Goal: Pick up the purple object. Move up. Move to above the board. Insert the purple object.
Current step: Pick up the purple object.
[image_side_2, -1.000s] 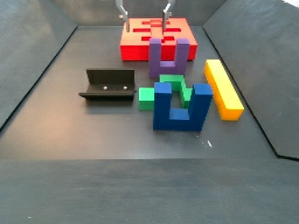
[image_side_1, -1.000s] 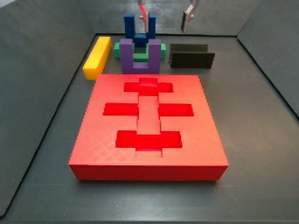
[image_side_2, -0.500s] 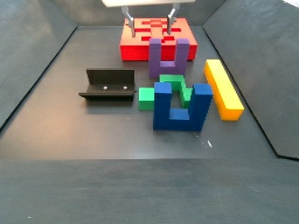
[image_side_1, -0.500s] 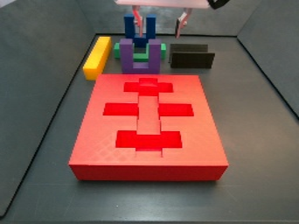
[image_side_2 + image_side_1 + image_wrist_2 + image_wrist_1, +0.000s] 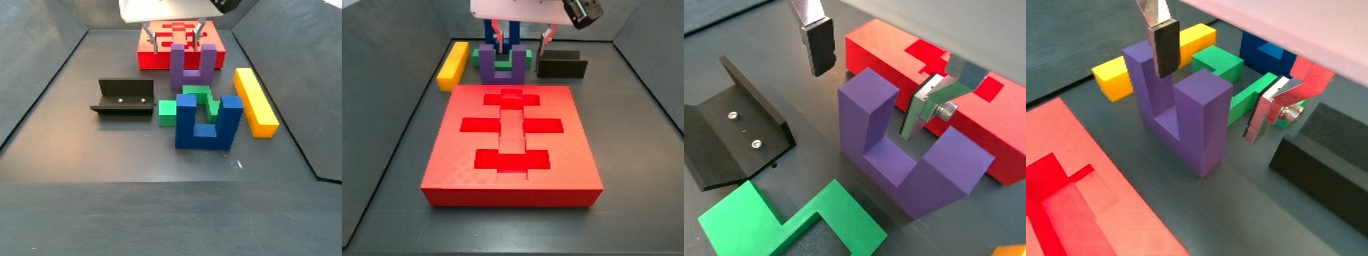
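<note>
Getting ready to grab the purple block

The two-finger silver gripper (image 5: 871, 70) hangs wide apart over the chunky purple U-shaped block (image 5: 905, 145), holding nothing. The block stands on the floor beside the big red slab board (image 5: 509, 140). Grabbing, lifting, moving and pushing in are all left.

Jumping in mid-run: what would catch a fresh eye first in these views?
The big red board fills the middle of the floor, its cross-shaped cut-outs empty. Behind it the open tool hangs just above the upright purple U-block, one finger to either side of a prong, not gripping. Green, blue and yellow pieces crowd close around, with the dark fixture nearby.
</note>
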